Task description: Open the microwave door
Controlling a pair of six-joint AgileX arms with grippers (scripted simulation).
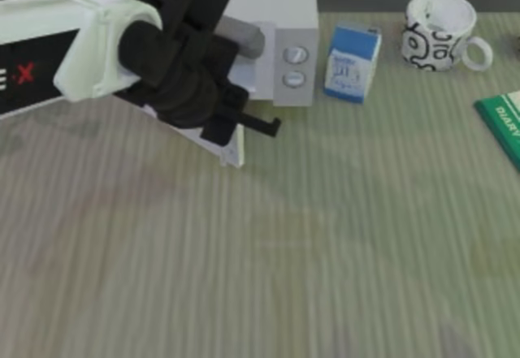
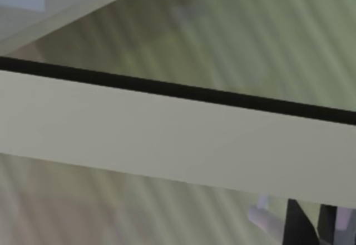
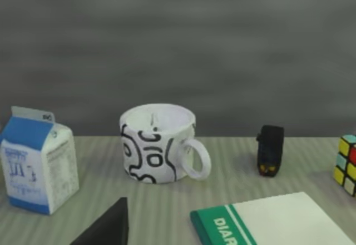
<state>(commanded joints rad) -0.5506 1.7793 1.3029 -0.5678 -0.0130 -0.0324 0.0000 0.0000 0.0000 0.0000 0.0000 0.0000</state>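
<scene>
The microwave (image 1: 276, 17) sits far left on the table (image 1: 325, 252). Its microwave door (image 1: 231, 151) is swung partway out toward us, hinge side hidden under our left gripper (image 1: 260, 122), which sits at the door's free edge, likely to pull it. We cannot tell the finger gap or grip. Right arm is parked out of the top view.

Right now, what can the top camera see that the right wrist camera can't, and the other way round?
Only the top view shows the left arm's gripper at the microwave door, which is swung partly open from the microwave.

Only the right wrist view shows a small black object and a colourful puzzle cube.

Both show the blue-white carton, the patterned mug and the green book.
</scene>
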